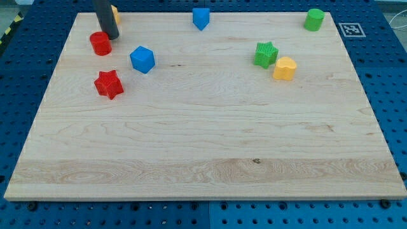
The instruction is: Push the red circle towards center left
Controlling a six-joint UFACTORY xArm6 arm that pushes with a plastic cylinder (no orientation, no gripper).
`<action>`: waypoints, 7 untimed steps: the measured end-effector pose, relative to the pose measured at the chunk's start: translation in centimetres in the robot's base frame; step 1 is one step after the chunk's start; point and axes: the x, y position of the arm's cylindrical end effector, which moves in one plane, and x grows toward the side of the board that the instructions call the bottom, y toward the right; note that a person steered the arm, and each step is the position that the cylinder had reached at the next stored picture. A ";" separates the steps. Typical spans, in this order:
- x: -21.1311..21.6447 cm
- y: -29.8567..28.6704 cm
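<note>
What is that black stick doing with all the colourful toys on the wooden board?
The stick is a robot arm's rod. My tip sits at the view's top left, right against the upper right side of the red circle, placed to push it. A red star lies just below, a blue cube to the right. An orange block peeks out behind the rod. The other blocks are far off, untouched.

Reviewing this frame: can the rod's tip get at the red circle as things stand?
Probably yes. My tip sits right at the red circle's upper-right edge, nothing between them. The red star lies below it and the blue cube to its right, both apart.
</note>
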 end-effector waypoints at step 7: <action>1.8 -0.4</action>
